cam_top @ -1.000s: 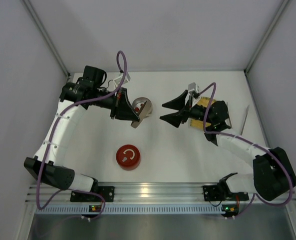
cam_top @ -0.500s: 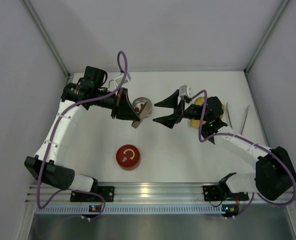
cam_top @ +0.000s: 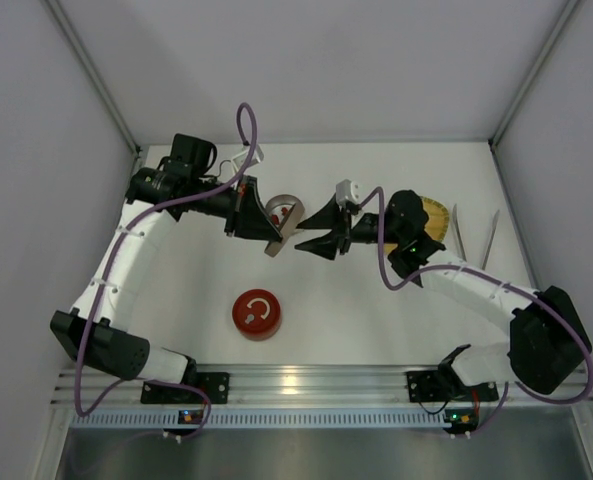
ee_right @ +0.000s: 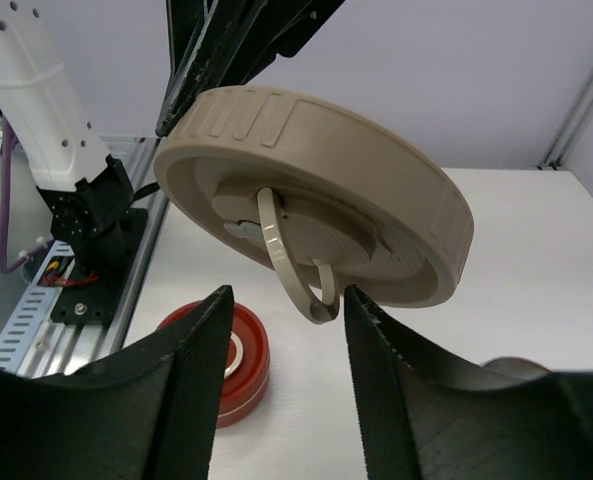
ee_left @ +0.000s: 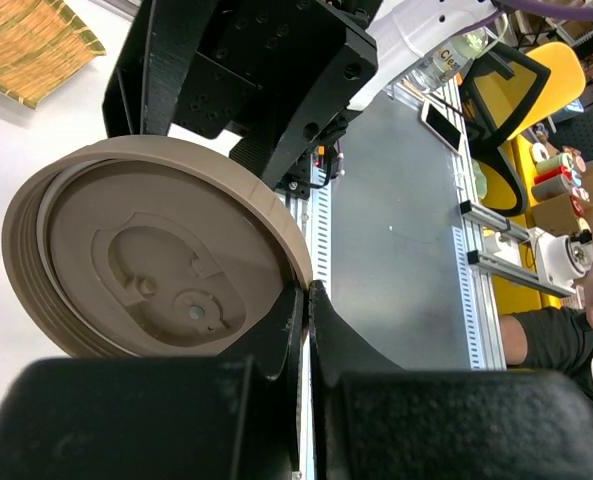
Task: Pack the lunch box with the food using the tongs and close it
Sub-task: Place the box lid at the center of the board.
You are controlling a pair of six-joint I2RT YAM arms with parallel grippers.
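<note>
My left gripper (ee_left: 308, 290) is shut on the rim of the lunch box's round beige lid (ee_left: 156, 260) and holds it tilted above the table. In the top view the left gripper (cam_top: 266, 235) sits just left of that lid (cam_top: 288, 222). My right gripper (ee_right: 286, 300) is open, one finger on each side of the lid's hanging loop handle (ee_right: 294, 270) without touching it. A metal bowl with a speck of red food (cam_top: 276, 214) shows behind the lid. The slim silvery tongs (cam_top: 457, 232) lie on the table at the far right.
A red round disc with a pale ring (cam_top: 256, 314) lies on the table in front of the lid. The yellow woven tray (cam_top: 434, 215) lies under the right arm, partly hidden. White walls close in the table on three sides.
My right gripper has moved left up to the lid, and its jaws have narrowed around the loop handle. The left gripper and the lid have stayed put.
</note>
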